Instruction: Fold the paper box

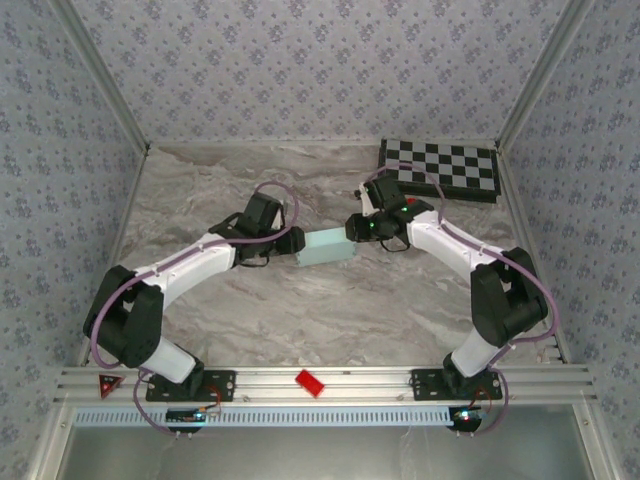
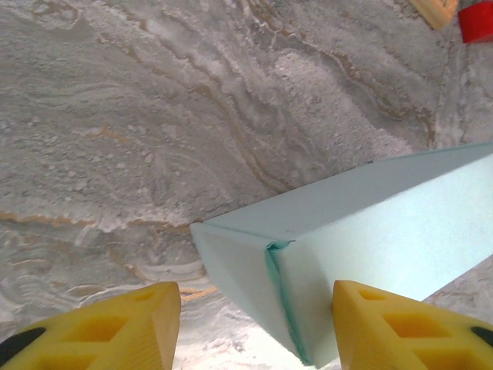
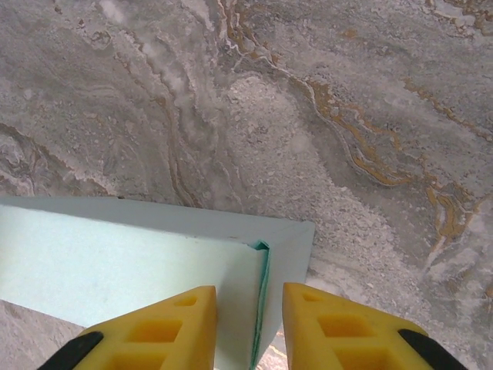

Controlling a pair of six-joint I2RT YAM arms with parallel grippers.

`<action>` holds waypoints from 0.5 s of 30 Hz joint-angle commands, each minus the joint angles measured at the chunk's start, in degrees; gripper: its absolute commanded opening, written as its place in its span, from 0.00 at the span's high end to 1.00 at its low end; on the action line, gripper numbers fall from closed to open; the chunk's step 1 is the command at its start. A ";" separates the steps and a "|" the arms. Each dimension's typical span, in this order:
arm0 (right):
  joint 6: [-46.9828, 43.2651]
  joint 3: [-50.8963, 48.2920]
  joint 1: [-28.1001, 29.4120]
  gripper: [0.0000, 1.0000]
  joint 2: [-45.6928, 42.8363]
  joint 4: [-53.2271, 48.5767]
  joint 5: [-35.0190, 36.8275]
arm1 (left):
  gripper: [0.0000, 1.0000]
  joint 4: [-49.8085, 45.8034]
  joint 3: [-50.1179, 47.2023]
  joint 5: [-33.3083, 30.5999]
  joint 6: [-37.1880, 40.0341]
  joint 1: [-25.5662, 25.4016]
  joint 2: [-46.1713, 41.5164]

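Though folded, paper box (image 1: 326,247) lengthwise left-right.

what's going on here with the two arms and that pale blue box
Two robot arms are working on the paper box, one at each end of it, at the middle of the marble table. The box already has its oblong shape. The left arm's fingers stand open around one end. The right arm's fingers straddle the seam at the other end, though whether they pinch it is unclear. A checkered board lies apart at the far right corner.
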 commanded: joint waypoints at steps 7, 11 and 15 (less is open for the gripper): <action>-2.12 -2.54 -2.64 0.60 -7.18 -2.95 -0.30 | 0.28 -9.77 10.06 -4.88 10.78 -0.04 0.44; -2.23 -8.15 -4.01 0.58 -11.69 -1.07 0.48 | 0.19 -8.68 11.52 -5.06 16.40 -0.05 0.65; -2.11 -14.53 -5.76 0.57 -17.03 1.00 1.03 | 0.14 -7.77 13.05 -4.07 23.33 -0.30 1.85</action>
